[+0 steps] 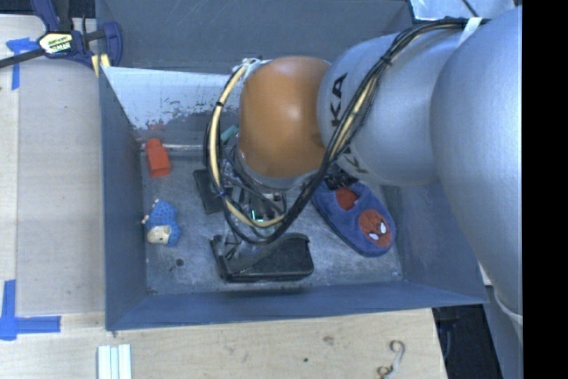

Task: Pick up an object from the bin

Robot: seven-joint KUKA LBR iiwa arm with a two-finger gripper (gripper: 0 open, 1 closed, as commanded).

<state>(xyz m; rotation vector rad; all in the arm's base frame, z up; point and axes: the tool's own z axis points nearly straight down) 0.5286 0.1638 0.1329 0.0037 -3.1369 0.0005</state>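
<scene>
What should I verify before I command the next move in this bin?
1. Anything held by the gripper: cannot tell, orange wrist cover hides it.
2. Candidate near gripper: ok, black flat object lies just by it, at the bin's front wall.
3. Blue slipper free of the arm: cannot tell, partly hidden under it.
4. Orange block and blue toy figure out of the way: ok, both lie apart at left.

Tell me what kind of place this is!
Probably a robot test lab, not a playroom. A big grey robot arm reaches into a grey metal bin, where a blue slipper, an orange block and a small blue toy lie loose.
</scene>
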